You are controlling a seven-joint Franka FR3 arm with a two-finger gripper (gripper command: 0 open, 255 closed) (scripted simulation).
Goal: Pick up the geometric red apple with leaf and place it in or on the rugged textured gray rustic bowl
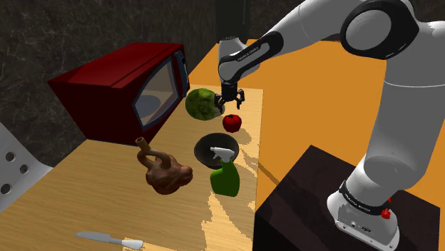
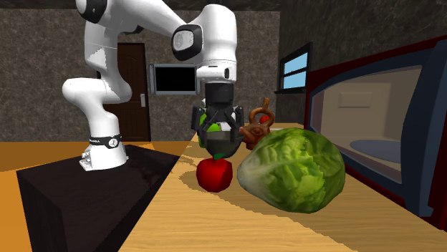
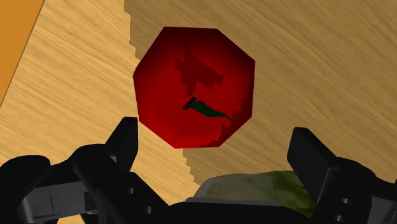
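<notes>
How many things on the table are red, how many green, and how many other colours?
Red: 2, apple, microwave
Green: 2, lettuce, spray bottle
Brown: 1, jug
Dark: 1, bowl
Pale grey: 1, knife
Total: 7

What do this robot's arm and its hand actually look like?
The arm is glossy white, built of rounded tube-like segments with dark joints. A dark band with small white markings rings its base, beside a red button. The gripper is all black, with two blocky fingers.
</notes>
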